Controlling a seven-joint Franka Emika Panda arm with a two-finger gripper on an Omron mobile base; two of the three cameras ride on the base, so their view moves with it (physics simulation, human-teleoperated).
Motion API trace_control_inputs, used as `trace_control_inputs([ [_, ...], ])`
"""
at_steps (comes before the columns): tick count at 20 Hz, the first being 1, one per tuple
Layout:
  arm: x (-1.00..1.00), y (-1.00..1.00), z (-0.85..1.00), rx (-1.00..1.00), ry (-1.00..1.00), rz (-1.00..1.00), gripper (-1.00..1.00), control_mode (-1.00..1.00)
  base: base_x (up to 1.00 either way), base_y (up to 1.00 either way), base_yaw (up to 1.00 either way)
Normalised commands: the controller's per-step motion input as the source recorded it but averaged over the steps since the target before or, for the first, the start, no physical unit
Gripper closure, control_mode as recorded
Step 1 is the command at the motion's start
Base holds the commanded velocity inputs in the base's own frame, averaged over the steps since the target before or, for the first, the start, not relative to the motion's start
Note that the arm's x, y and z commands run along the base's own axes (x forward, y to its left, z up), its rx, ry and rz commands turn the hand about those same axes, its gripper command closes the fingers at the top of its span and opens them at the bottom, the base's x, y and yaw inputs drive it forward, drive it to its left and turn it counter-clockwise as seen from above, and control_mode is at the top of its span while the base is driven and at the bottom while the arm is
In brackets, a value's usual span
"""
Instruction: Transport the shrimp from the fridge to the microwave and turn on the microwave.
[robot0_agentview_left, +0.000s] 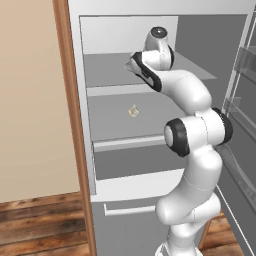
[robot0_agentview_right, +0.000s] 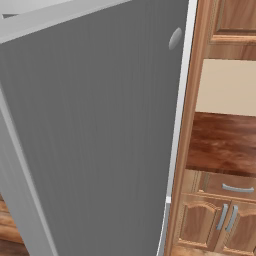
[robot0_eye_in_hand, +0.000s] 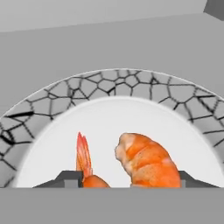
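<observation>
Reaching up into the fridge, the white arm has its pincer right down over the shrimp. In the hand view the two dark fingertips poke up on either side of it, so the pincer looks spread around the shrimp, but honestly can't tell if the pads are touching it. The shrimp sits on a white plate with a grey crackle-pattern rim, and the plate rests on a grey shelf inside the fridge. One shelf below the arm's hand there's a small pale lump lying on its own. Over in the right base view the open fridge door blocks most of the picture, with wooden cabinets past its right edge.
</observation>
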Motion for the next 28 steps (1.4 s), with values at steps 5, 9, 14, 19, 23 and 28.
trace_control_inputs([
  [5,-0.09,0.00,0.00,0.03,-0.19,0.00,1.00,-1.00,0.00,0.00,0.00],
  [9,-0.05,0.00,0.00,0.00,-0.16,0.00,1.00,-1.00,0.00,0.00,0.00],
  [14,-0.02,0.00,0.00,0.03,-0.11,0.00,1.00,-1.00,0.00,0.00,0.00],
  [19,-0.08,0.00,0.00,0.10,-0.05,0.00,1.00,-1.00,0.00,0.00,0.00],
  [23,-0.14,0.00,0.03,0.15,-0.04,0.00,1.00,-1.00,0.00,0.00,0.00],
  [28,-0.17,0.00,0.06,0.14,-0.04,0.00,1.00,-1.00,0.00,0.00,0.00],
])
